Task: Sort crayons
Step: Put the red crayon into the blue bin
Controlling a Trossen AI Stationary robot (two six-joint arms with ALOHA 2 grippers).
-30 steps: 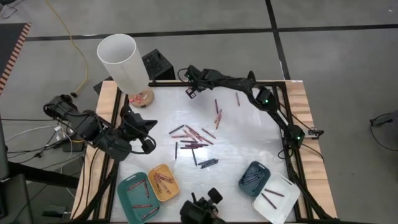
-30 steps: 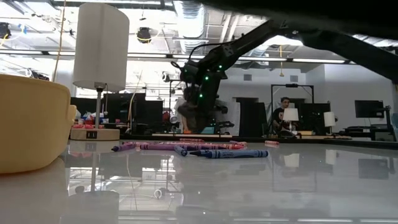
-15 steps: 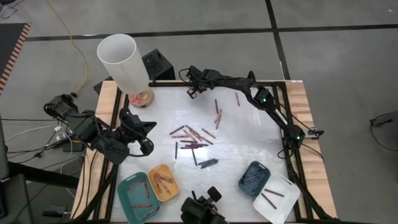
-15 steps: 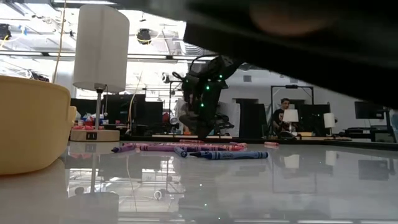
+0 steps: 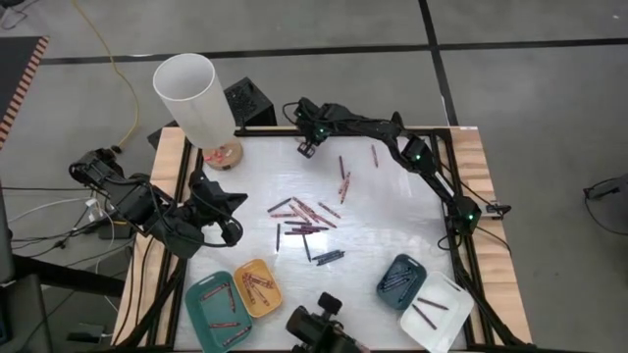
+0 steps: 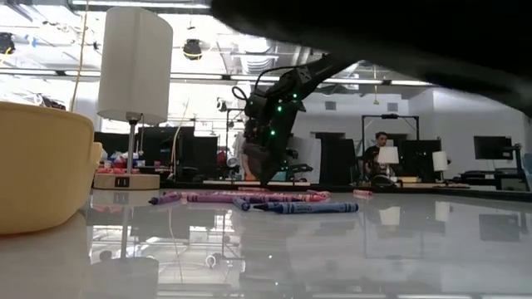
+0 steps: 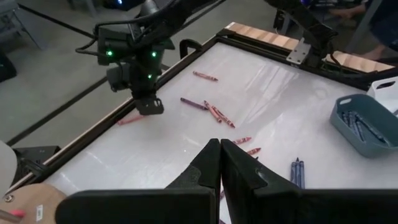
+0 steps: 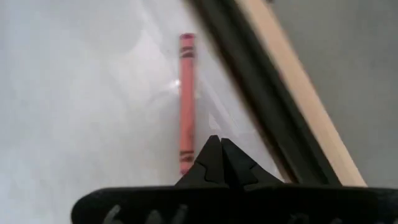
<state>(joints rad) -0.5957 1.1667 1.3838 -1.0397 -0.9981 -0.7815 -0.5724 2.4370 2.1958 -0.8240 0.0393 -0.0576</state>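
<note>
Crayons [image 5: 304, 221] lie scattered over the middle of the white table [image 5: 392, 211], well apart from both grippers, with a few more already in the small trays along the near edge: the teal tray [image 5: 218, 309], the yellow tray [image 5: 257, 286], the dark-blue tray [image 5: 400, 278] and the white tray [image 5: 432, 312]. The right gripper [image 5: 305, 147] reaches to the far edge of the table with its fingers clenched together and empty; a single pink crayon [image 8: 185, 99] lies on the table just beyond its fingertips, beside the dark frame rail [image 8: 261, 93]. The left gripper [image 5: 233, 227] hangs at the table's left side, also clenched on nothing, with the scattered crayons ahead of it. A white lamp [image 5: 191, 98] stands behind it.
</note>
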